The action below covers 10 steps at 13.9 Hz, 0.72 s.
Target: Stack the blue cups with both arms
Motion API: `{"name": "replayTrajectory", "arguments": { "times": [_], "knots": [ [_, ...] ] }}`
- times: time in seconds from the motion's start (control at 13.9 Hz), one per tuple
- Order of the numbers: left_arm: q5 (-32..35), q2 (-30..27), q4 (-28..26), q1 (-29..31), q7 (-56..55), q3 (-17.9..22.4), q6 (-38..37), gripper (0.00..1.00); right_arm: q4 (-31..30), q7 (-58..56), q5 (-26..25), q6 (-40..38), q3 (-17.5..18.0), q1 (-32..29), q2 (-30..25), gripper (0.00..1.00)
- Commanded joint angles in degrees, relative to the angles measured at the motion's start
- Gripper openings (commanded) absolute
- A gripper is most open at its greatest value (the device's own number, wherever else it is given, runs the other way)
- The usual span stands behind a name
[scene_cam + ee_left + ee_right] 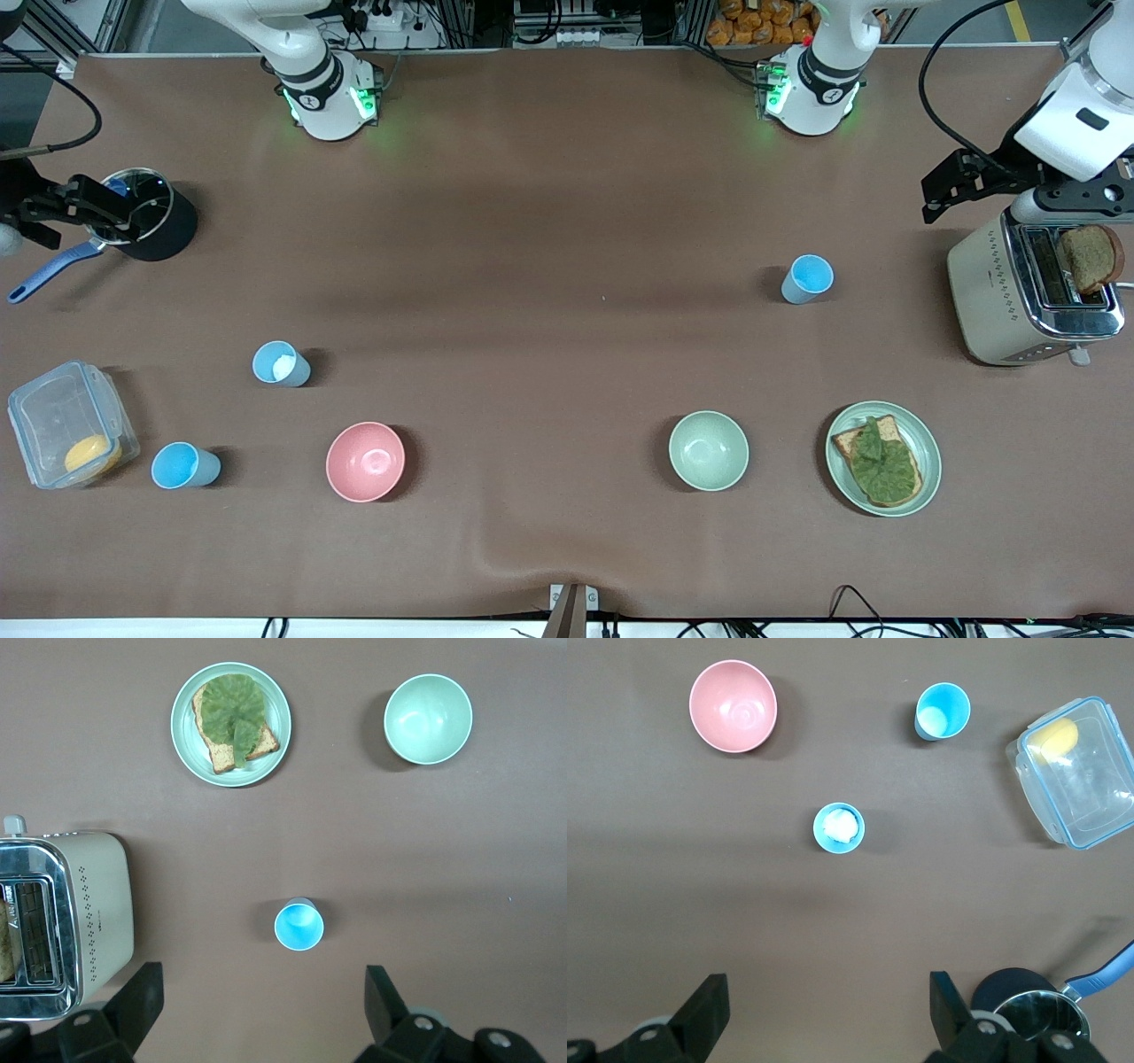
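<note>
Blue cups: three on the surface, all upright, all well apart, none nested. Stacking not begun; all of it left to do.

Nearest the front camera, toward the right arm's end: bright blue cup [183, 466], between clear lidded container [69, 425] and pink bowl [365, 461]. Farther back: duller cup with white patch inside [281, 364], standing alone. Third cup [807, 279] farther still, toward the left arm's end, well apart from the other two.

Same near row, toward the left arm's end: pale green bowl [708, 450], then plate with toast and a green leaf [883, 457]. Toaster [1032, 291] with a slice sticking up, at the left arm's end, beside the third cup but apart from it. Black pot with blue handle [146, 223] at the right arm's end.

Left claw [257, 1014] raised over bare surface by the toaster, fingers spread wide, holding nothing; third cup just ahead of it in the wrist view. Right claw [824, 1014] up by the pot, also wide and empty; white-patch cup ahead of it.

Judged: paths down to each cup open from above. Pink bowl and container flanked the nearest cup, so a sideways approach there looked tight. Long carry needed to bring the third cup to the other two.
</note>
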Motion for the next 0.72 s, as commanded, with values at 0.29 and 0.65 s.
{"name": "replayTrajectory", "arguments": {
  "times": [0.29,0.65],
  "knots": [
    [0.43,0.36,1.63,0.08,-0.81,-1.17,-1.37,1.00,-1.19,0.62,-0.41,0.44,0.78,-0.76,-1.27,1.00],
    [0.34,0.44,1.54,0.43,-0.81,-1.17,-1.37,1.00,-1.54,0.44,-4.44,0.71,0.95,-0.24,-1.27,1.00]
  ]
}}
